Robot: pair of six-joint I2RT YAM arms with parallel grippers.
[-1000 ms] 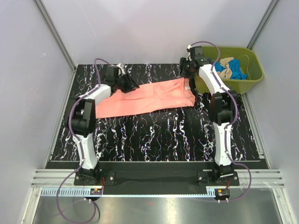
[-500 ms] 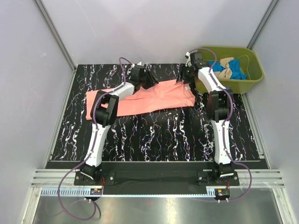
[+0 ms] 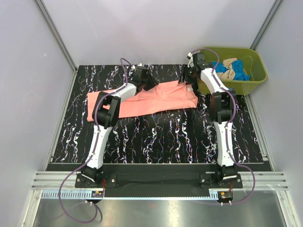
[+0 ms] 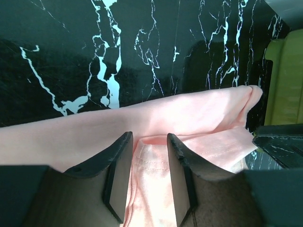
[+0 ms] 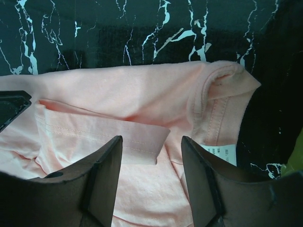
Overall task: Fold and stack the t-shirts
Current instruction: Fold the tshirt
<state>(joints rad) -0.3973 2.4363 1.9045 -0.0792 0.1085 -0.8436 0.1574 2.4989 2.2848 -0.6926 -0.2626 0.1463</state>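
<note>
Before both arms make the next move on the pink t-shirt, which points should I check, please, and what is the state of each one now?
1. Left end effector open over the salmon-pink t-shirt: ok.
2. Right end effector open near the collar: ok.
3. Shirt lying flat: not ok; a hemmed flap is folded over and the cloth is wrinkled.
4. Cloth contact at either end effector: cannot tell.
5. Blue t-shirt and beige t-shirt inside the green tub, off the work area: ok.
</note>
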